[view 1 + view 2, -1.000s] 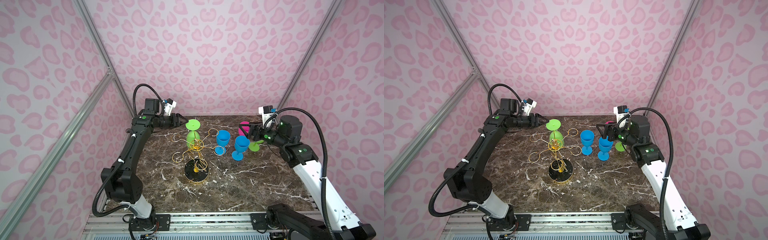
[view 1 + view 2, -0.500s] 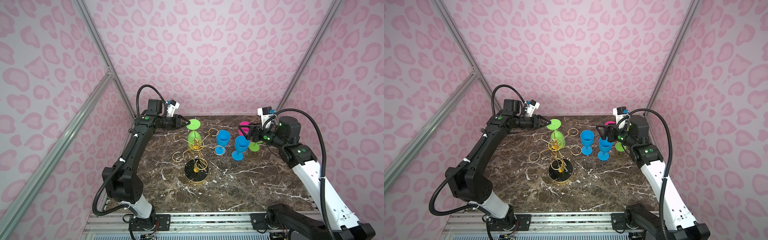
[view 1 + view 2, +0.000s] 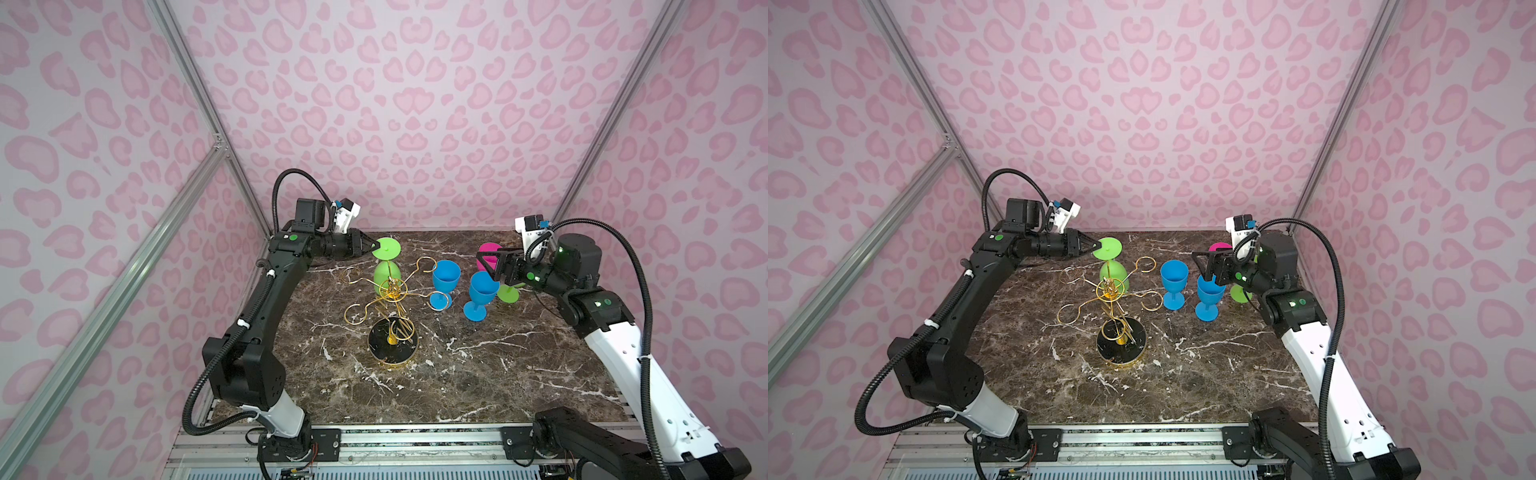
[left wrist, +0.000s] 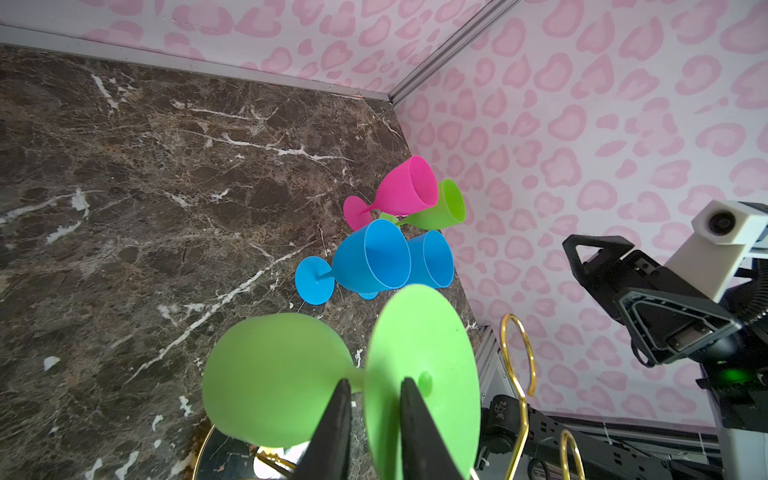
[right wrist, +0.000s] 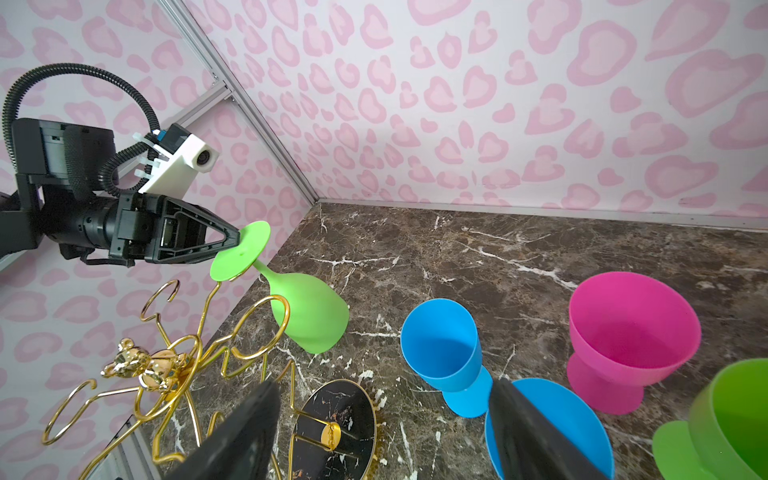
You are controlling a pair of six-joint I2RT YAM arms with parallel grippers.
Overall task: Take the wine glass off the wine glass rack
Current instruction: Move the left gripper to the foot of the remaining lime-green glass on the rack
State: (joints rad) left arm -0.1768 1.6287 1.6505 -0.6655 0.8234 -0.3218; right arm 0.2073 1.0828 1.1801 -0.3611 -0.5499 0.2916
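Note:
A green wine glass hangs bowl down from the back arm of the gold wire wine glass rack, its round foot on top. My left gripper reaches in level from the left. In the left wrist view its two fingers straddle the foot's near rim, one on each face of the wine glass. My right gripper hovers open above the blue glasses on the right, holding nothing.
Two blue glasses, a pink one and a second green one stand upright on the marble top right of the rack. The rack's round black base sits mid-table. Pink walls close in behind and beside.
My left gripper has advanced right to the green glass's foot and its jaws have narrowed around it. The right arm has hardly moved.

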